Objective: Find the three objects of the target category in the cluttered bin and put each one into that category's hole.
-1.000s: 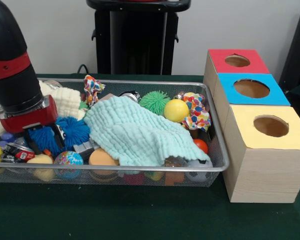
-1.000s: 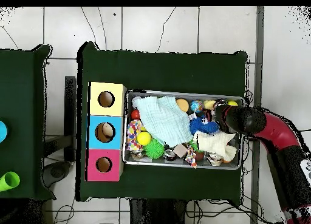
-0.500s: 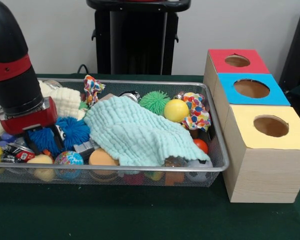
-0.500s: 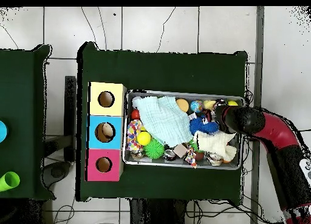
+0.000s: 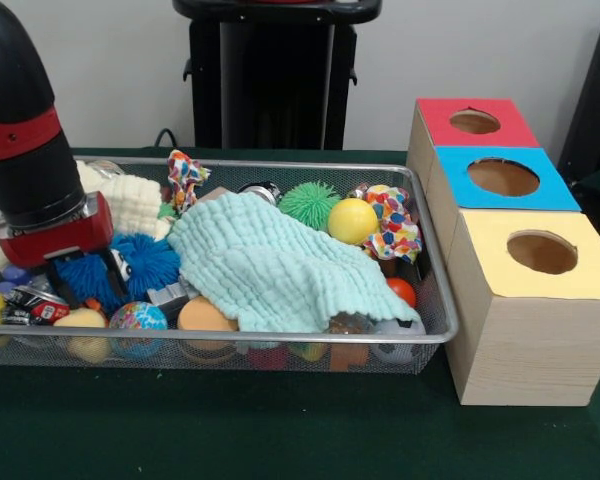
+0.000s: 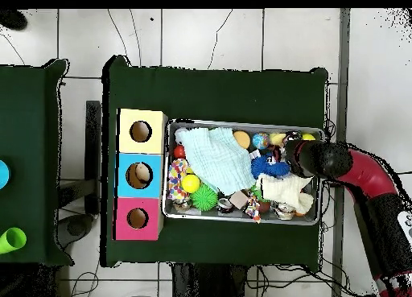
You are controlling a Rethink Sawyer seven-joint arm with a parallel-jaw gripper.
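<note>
Little has moved since the earlier frames: the arm (image 5: 30,150) stays lowered at the same end of the wire mesh bin (image 5: 435,335), and the contents lie as they did. The gripper (image 5: 85,285) sits down among the clutter, its tips buried against the blue spiky puffball (image 5: 145,262), just behind a small red and silver drink can (image 5: 32,305). The claw is open; its two fingers show apart below the red wrist block in the front view, though overhead the arm covers it.

A mint green cloth (image 5: 280,270) is draped over the middle of the bin. A cream cloth (image 5: 135,203) lies behind the gripper. A green spiky ball (image 5: 308,203) and a yellow ball (image 5: 352,221) sit side by side at the far rim, next to a multicoloured knotted toy (image 5: 392,225).

Beside the bin stand three boxes in a row. The blue-topped box (image 5: 540,190) is the middle one; its hole (image 5: 503,177) appears overhead to contain a pale object, possibly a toy, though detail is poor. The blue spiky puffball by the gripper has googly eyes and looks to be a toy creature.
</note>
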